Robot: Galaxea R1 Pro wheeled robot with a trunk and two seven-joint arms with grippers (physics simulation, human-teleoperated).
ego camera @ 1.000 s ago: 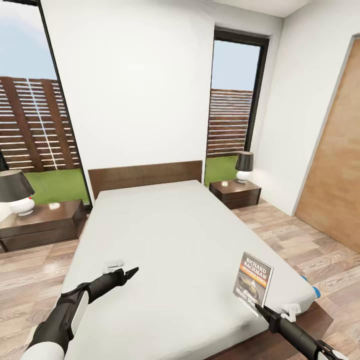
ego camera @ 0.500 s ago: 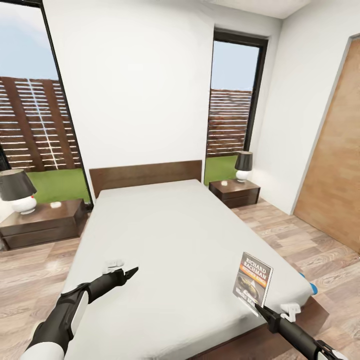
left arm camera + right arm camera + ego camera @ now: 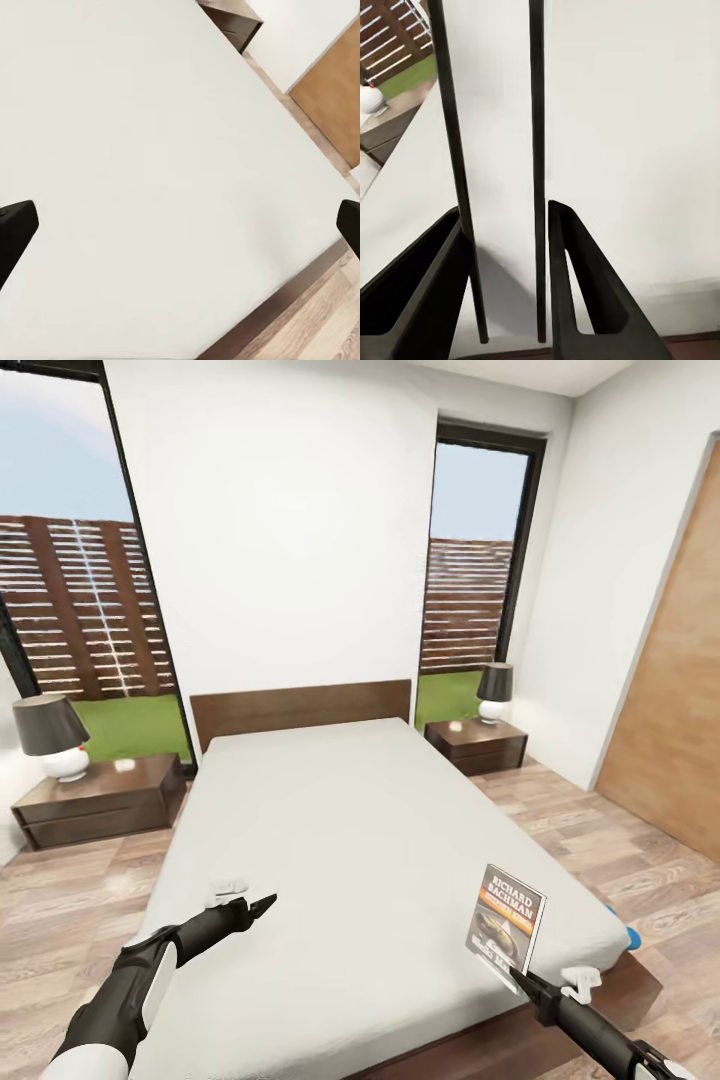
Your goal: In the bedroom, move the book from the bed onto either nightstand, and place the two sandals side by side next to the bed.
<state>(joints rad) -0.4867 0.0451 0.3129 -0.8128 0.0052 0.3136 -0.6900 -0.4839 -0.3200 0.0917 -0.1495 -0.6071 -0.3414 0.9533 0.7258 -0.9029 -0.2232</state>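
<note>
Jaws of the right gripper (image 3: pixel 521 971) are clamped on the bottom edge of the book (image 3: pixel 506 926), which stands upright above the bed (image 3: pixel 350 830) near its foot corner. Seen from the right wrist, the book (image 3: pixel 502 172) is edge-on between the fingers (image 3: pixel 577 277). Over the mattress, the left gripper (image 3: pixel 262 905) has its jaws apart, the fingertips (image 3: pixel 15 229) showing at the edges of the frame. A blue sandal (image 3: pixel 631 936) peeks out beside the bed, mostly hidden. One nightstand (image 3: pixel 100 800) stands on each side of the headboard.

Bright even daylight, soft faint shadows, edges perhaps slightly stretched
</note>
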